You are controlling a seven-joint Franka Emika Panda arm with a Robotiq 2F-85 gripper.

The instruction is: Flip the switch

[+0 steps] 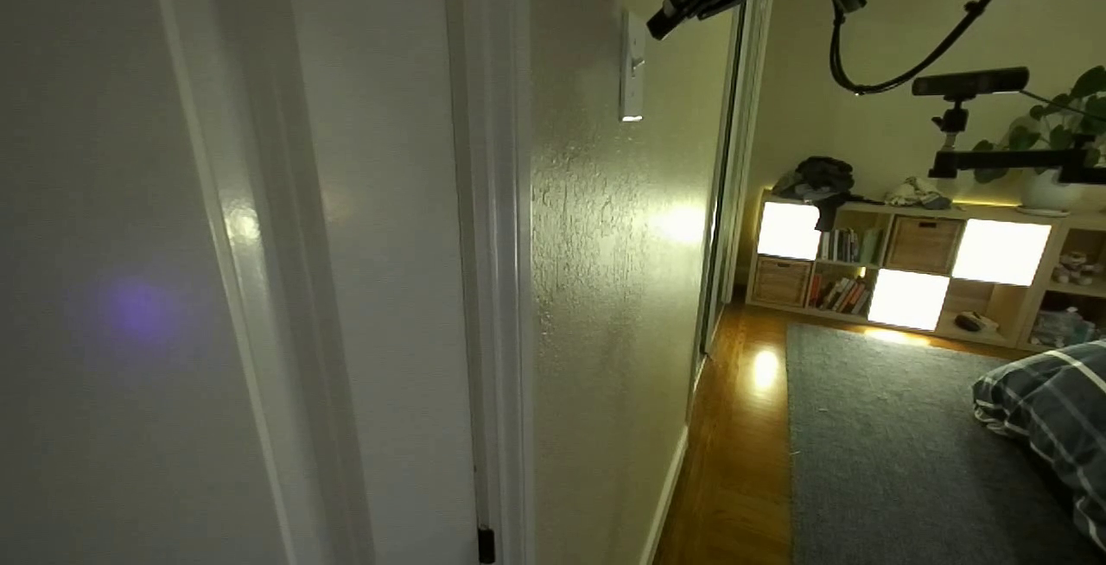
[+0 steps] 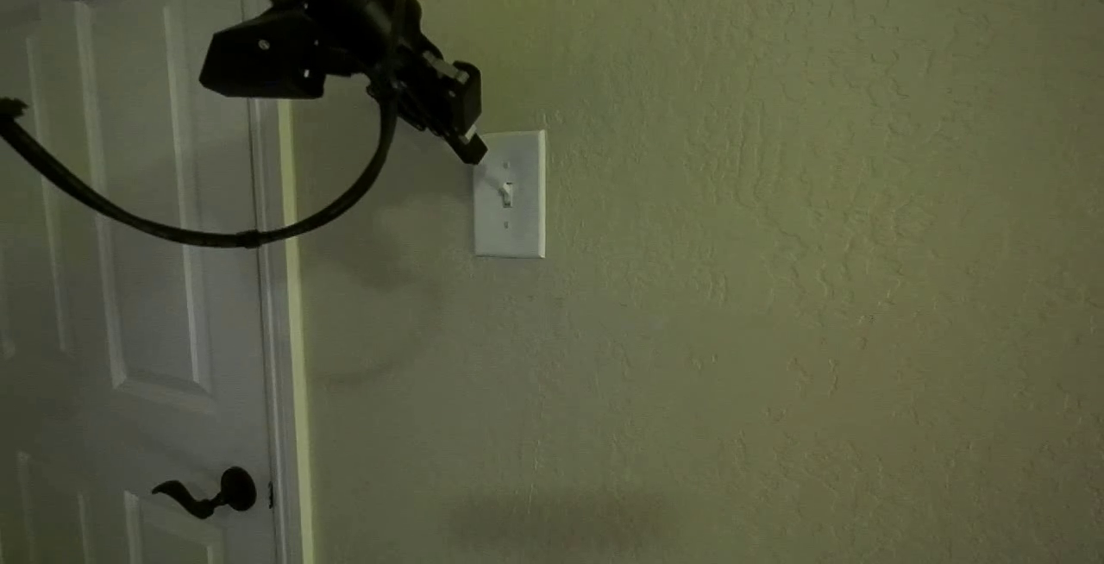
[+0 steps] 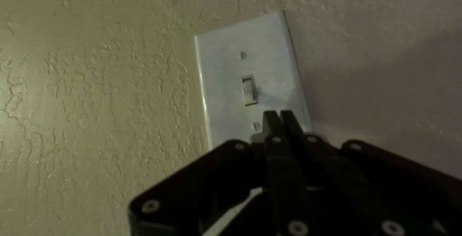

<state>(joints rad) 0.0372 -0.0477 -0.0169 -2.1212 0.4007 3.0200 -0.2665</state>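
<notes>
The switch is a white upright plate on the wall with a small toggle at its centre. It shows in both exterior views and, turned, in the wrist view. In the exterior views the toggle seems to tilt upward, but it is small. My gripper is black, and its fingers are together with only a thin gap and nothing between them. In an exterior view its tip is at the plate's upper left, above the toggle and apart from it. Another exterior view shows the tip near the plate's upper part.
A white door with a dark handle stands left of the switch. A cable hangs from the arm. A shelf with lit cubes, a camera on a stand and a bed are farther off.
</notes>
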